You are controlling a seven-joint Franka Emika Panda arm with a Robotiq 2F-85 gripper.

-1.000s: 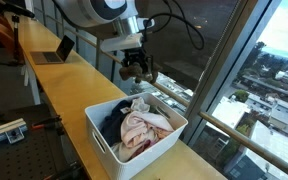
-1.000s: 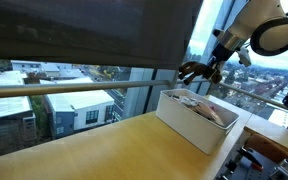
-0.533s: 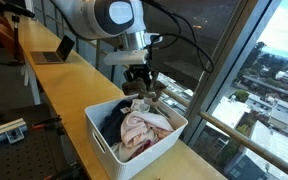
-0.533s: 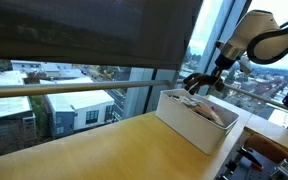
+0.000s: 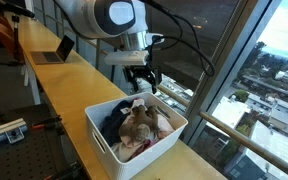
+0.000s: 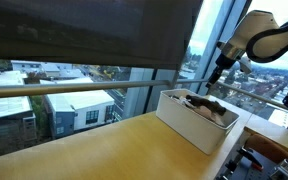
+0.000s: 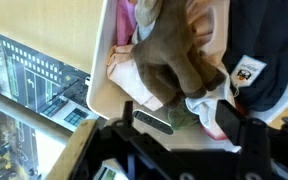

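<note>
A white bin [image 5: 104, 141] full of clothes stands on the wooden counter. On top of the pile lies a brown stuffed toy animal [image 5: 141, 121], over a pink garment [image 5: 134, 138] and beside a dark one [image 5: 113, 123]. My gripper [image 5: 141, 82] hangs just above the bin, open, with nothing between its fingers. In the wrist view the brown stuffed toy animal [image 7: 174, 60] lies below the open gripper [image 7: 191, 120], apart from both fingers. In an exterior view the gripper [image 6: 217, 80] is over the bin's [image 6: 189, 126] far end, where the brown stuffed toy animal [image 6: 202, 101] rests.
A long wooden counter [image 5: 66, 88] runs along the window, with a laptop [image 5: 54, 52] at its far end. Window glass and a railing [image 5: 229, 128] lie close behind the bin. A wide tabletop [image 6: 114, 148] spreads before the bin.
The jaws have opened. The brown stuffed toy animal that hung from the gripper has dropped onto the pile in the bin. The gripper stays just above it.
</note>
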